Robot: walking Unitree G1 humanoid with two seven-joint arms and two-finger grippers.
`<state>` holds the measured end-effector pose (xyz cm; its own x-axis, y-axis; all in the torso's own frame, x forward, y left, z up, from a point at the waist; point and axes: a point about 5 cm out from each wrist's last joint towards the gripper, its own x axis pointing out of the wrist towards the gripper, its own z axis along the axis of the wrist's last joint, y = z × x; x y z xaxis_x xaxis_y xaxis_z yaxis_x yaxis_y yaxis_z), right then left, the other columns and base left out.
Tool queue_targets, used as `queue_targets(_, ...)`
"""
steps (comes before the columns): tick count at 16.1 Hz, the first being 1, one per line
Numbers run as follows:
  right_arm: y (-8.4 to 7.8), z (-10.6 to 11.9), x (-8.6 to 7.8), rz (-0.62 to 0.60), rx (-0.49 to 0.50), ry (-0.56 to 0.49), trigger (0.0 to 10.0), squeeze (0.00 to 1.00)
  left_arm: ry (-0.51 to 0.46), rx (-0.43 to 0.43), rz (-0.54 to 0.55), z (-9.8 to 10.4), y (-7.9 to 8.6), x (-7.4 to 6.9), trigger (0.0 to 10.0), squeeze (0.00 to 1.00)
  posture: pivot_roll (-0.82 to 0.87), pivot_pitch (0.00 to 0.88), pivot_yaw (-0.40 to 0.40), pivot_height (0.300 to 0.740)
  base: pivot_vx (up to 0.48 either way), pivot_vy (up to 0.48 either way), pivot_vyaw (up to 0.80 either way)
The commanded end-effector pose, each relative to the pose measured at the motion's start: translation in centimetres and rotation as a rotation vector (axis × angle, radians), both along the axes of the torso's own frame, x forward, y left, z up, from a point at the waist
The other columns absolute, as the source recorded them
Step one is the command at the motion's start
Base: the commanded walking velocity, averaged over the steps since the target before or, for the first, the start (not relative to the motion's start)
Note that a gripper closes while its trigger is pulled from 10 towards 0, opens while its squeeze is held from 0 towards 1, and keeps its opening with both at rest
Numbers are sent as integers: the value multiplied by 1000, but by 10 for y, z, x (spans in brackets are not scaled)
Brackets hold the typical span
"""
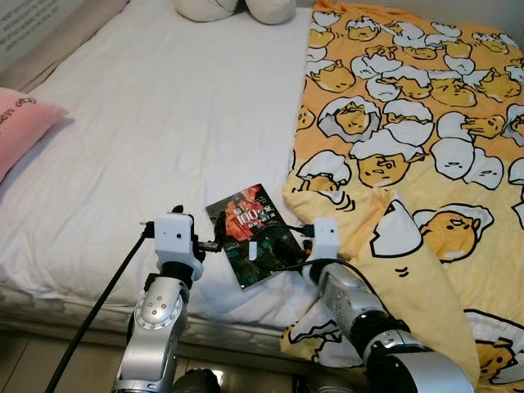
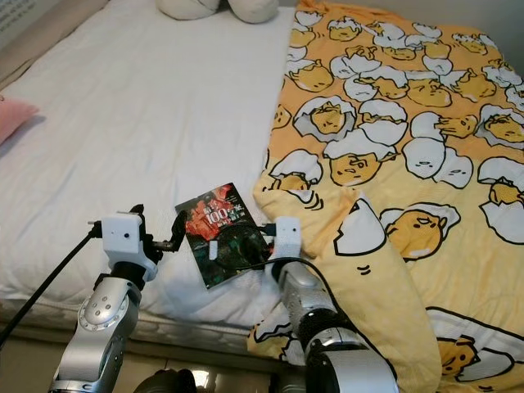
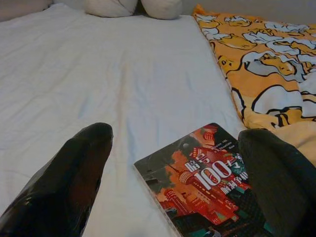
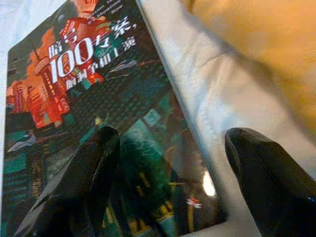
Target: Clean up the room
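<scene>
**Squarely between two spread grippers: book near the bed's edge**

Here, glossy dark paperback with red-orange cover art and a white "100" (image 1: 252, 232), flat on the white bedsheet (image 1: 164, 123), just beside the yellow egg-patterned duvet (image 1: 409, 123). Right gripper (image 4: 173, 173) spread wide, one finger over the cover, one on the sheet. Left gripper (image 3: 173, 173) likewise parted, empty, at the opposite edge. Best to straddle the near edge, pinch firmly, lift level.

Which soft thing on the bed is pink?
The pink pillow at the bed's left edge. The cushions at the head are cream, and the blanket is orange with egg cartoons.
</scene>
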<state>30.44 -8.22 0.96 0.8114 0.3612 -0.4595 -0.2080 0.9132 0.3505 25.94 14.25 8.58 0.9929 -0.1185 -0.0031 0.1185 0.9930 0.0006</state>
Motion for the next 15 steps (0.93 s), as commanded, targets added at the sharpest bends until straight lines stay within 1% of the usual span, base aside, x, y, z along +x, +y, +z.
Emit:
queue_targets(1, 2, -2, -1, -8, 29, 38, 10000, 0, -2, 2, 8, 1, 2, 1, 10000, 0, -47, 136, -20, 740, 0, 0, 0)
queue_targets(3, 7, -4, -3, 5, 89, 79, 10000, 0, -1, 2, 10, 1, 2, 2, 10000, 0, -48, 133, -18, 740, 0, 0, 0)
queue_targets(4, 9, -4, -4, 14, 101, 89, 9333, 0, -2, 2, 11, 2, 2, 3, 10000, 0, -49, 133, -16, 740, 0, 0, 0)
queue_targets(5, 11, -5, -5, 27, 109, 101, 5569, 0, -4, 4, 11, 2, 3, 4, 10000, 0, -51, 132, -15, 740, 0, 0, 0)
queue_targets(6, 12, -5, -5, 31, 109, 104, 2275, 0, -4, 4, 11, 3, 3, 5, 10000, 0, -52, 132, -15, 740, 0, 0, 0)
queue_targets(7, 12, -5, -5, 31, 108, 105, 1412, 0, -4, 4, 11, 3, 3, 5, 10000, 0, -52, 131, -15, 740, 0, 0, 0)
queue_targets(8, 11, -5, -5, 28, 105, 105, 0, 0, -4, 4, 11, 3, 3, 5, 10000, 0, -51, 132, -14, 740, 0, 0, 0)
queue_targets(10, 11, -4, -4, 18, 105, 93, 0, 0, 1, 5, 13, 1, 3, 5, 10000, 0, -51, 134, -14, 740, 0, 0, 0)
queue_targets(15, 10, -5, -5, 5, 115, 100, 0, 0, 5, 6, 15, 2, 4, 6, 10000, 0, -49, 137, -9, 740, 0, 0, 0)
